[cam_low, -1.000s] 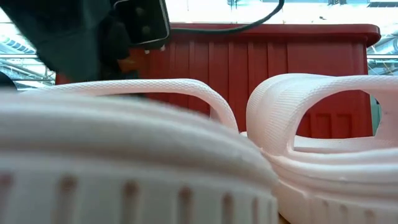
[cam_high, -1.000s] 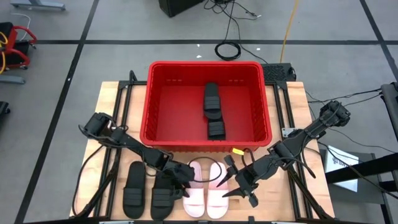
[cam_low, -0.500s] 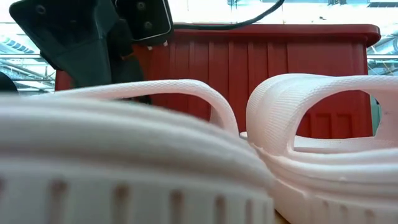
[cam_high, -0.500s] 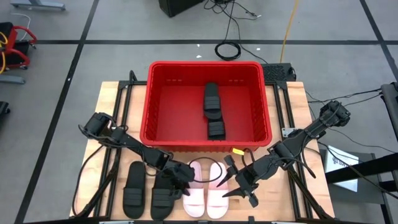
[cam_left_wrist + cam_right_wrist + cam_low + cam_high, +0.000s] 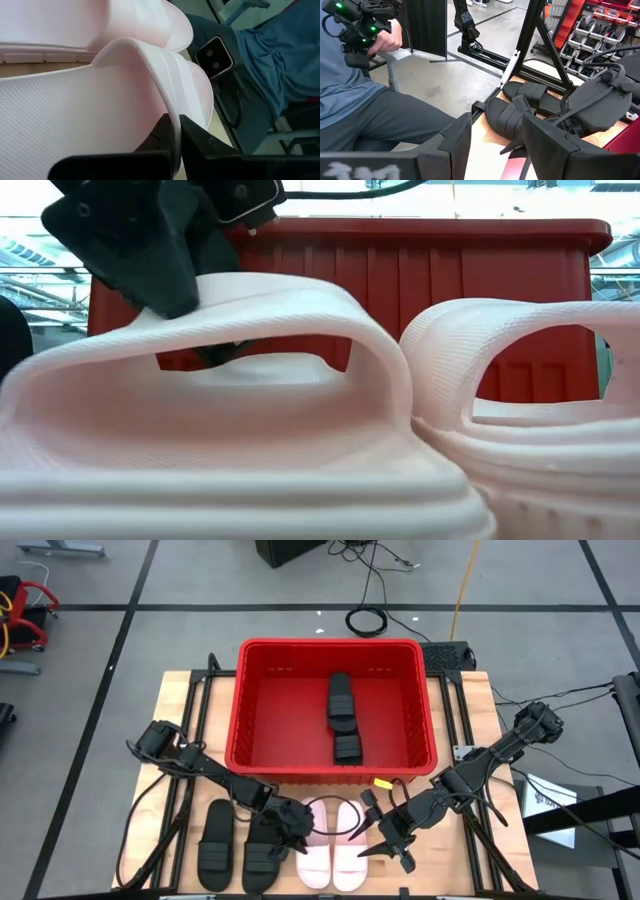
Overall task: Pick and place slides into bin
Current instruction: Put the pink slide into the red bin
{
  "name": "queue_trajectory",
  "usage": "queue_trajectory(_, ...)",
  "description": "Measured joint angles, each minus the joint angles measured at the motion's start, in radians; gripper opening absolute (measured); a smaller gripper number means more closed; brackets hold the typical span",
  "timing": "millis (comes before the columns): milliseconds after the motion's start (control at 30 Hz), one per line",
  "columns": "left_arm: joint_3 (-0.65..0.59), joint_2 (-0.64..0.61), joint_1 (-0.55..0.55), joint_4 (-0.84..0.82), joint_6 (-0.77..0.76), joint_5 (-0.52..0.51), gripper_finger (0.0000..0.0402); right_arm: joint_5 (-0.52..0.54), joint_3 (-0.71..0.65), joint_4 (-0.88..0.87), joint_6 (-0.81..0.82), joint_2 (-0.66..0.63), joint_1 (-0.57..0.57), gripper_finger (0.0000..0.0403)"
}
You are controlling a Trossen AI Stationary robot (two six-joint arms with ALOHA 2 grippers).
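Now left end effector (image 5: 296, 837) pinching pink slide (image 5: 312, 852) (strap)

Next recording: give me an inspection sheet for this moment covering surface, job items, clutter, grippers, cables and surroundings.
Surface: light wooden table top on a black frame.
Job's things: large red plastic crate holds two black ribbed-strap slides; two more black slides and two pale pink-white slides lie on the table in front of the crate.
Clutter: small yellow tag by the crate's front rim.
Grippers: left gripper shut on the strap of the left pink-white slide; right gripper open beside the right pink-white slide.
Cables: black coil and yellow cord on the floor behind.
Surroundings: grey floor; seated person holding a controller.
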Motion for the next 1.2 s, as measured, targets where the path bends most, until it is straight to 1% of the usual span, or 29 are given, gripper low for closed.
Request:
queue_trajectory(233,0.0,-0.001,0.0,0.0,0.002,0.027,0.0003,0.0,0.0,0.0,-0.004,0.0,0.0,0.0164)
queue_trajectory(433,-0.001,-0.028,-0.007,0.007,0.081,0.031,0.0008,0.0,0.0,-0.003,-0.004,0.0,-0.001,0.0164)
queue_trajectory(533,-0.001,-0.063,-0.015,-0.013,0.108,0.03,0.0003,0.0,0.0,-0.01,-0.025,0.0,0.0,0.0164)
queue_trajectory(633,-0.001,-0.105,-0.029,-0.019,0.136,0.024,0.0008,0.0,0.0,-0.009,-0.03,0.0,0.0,0.0164)
queue_trajectory(833,-0.001,-0.195,-0.067,-0.018,0.238,0.001,0.0004,0.003,0.0,-0.016,-0.041,-0.001,0.0,0.0164)
queue_trajectory(900,0.0,-0.221,-0.074,-0.012,0.251,-0.018,0.0007,0.04,0.0,-0.016,-0.048,-0.002,0.0,0.0164)
queue_trajectory(967,0.0,-0.254,-0.082,-0.027,0.26,-0.027,0.0007,0.125,-0.001,-0.022,-0.05,-0.011,0.0,0.0164)
queue_trajectory(1033,0.0,-0.288,-0.084,-0.042,0.301,-0.045,0.0004,0.21,-0.001,-0.039,-0.049,-0.031,0.0,0.0164)
queue_trajectory(1100,0.0,-0.333,-0.085,-0.091,0.333,-0.082,0.0003,0.278,-0.001,-0.079,-0.047,-0.057,-0.001,0.0164)
queue_trajectory(1200,0.0,-0.397,-0.064,-0.163,0.339,-0.124,0.0006,0.341,-0.001,-0.13,-0.053,-0.089,-0.008,0.0164)
